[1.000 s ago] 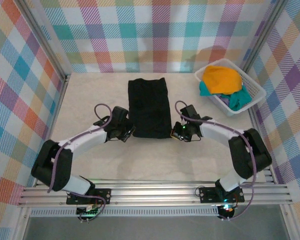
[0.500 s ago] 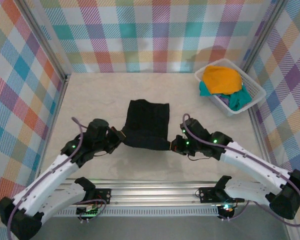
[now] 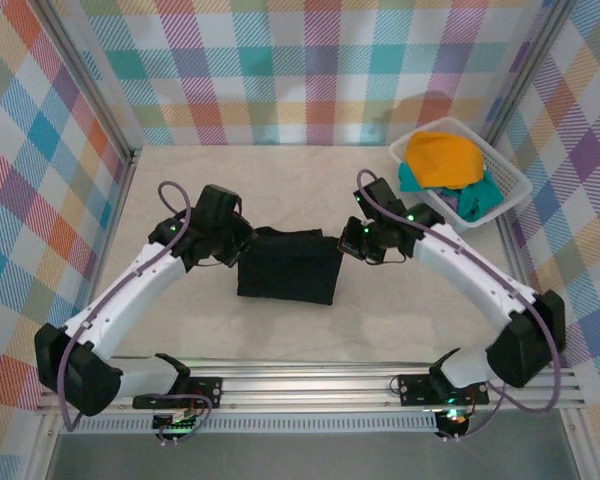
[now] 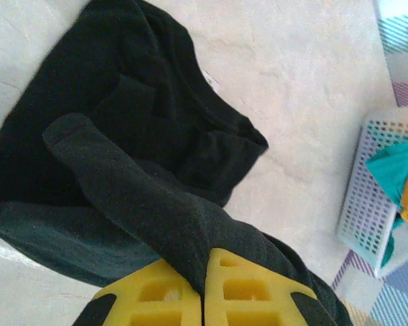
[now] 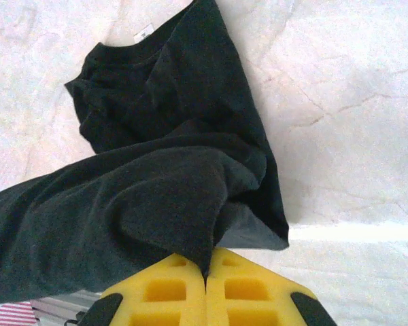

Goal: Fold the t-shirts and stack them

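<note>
The left gripper (image 3: 242, 243) pinches a soft fold of the matte black t-shirt (image 3: 290, 270), which lies as a doubled rectangle at the centre of the pale marbled table (image 3: 380, 320). The right gripper (image 3: 348, 245) pinches its right edge. Far right, a white lattice basket (image 3: 510, 180) holds a crumpled orange-yellow t-shirt (image 3: 442, 158) and a teal t-shirt (image 3: 475, 200).

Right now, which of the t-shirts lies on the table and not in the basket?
The black t-shirt; the orange-yellow t-shirt and the teal t-shirt sit in the white basket.

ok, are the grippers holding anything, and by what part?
Both hold the black t-shirt. The left gripper pinches bunched cloth at its far left corner, and the right gripper does the same at its far right corner.
</note>
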Controlling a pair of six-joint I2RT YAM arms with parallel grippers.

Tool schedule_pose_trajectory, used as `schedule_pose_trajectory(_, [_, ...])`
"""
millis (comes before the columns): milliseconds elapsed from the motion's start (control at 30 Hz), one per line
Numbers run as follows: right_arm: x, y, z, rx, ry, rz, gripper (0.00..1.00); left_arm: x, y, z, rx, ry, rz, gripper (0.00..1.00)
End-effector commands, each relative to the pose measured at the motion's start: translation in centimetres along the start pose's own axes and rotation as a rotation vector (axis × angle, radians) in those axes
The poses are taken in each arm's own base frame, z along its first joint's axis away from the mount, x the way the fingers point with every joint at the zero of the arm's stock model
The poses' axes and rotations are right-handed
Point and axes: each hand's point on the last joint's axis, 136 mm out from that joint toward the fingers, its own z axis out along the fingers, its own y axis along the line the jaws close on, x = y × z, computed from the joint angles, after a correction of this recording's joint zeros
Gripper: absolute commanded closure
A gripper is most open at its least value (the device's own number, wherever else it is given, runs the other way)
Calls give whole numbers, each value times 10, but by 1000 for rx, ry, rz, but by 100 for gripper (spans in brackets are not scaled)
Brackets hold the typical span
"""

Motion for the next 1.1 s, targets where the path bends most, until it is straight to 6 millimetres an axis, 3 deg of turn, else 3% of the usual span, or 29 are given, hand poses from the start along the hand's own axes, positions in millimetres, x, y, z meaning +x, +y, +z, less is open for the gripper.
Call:
schedule_pose_trajectory(0, [-21,19,5,-48,3,-39,100,-19,9,-5,-75,-34,-23,100])
schedule_pose_trajectory(233, [-64,32,46,-44,28,-25,100,-49,24,18,-135,-74,-85,99])
schedule_pose_trajectory(367, [-90,45,83,-86,42,-16,100,-83,19,49,-130,-94,-94,96])
schedule_pose_trajectory(433, [-101,45,104,-85,61,1,84,-104,-5,82,-4,-48,-90,82])
schedule_pose_trajectory(500, [-113,42,119,-70,61,9,57,-119,-13,108,-15,11,-69,58])
schedule_pose_trajectory(600, [-128,48,111,-99,-8,-38,42,-137,-8,95,-100,-62,-18,36])
schedule_pose_trajectory(667, [-128,53,93,-116,-48,-78,40,-132,-3,74,-85,-104,-16,34])
schedule_pose_trajectory(767, [-117,47,71,-124,-77,-100,44,-97,0,55,-32,-96,4,36])
schedule_pose_trajectory(867, [-91,35,79,-141,-25,-74,56,-60,-5,76,26,6,7,54])
schedule_pose_trajectory(933, [-73,36,91,-149,19,-65,72,-47,-6,98,10,66,0,64])
schedule_pose_trajectory(1067, [-38,44,125,-178,118,-40,82,-40,3,143,-60,129,-10,68])
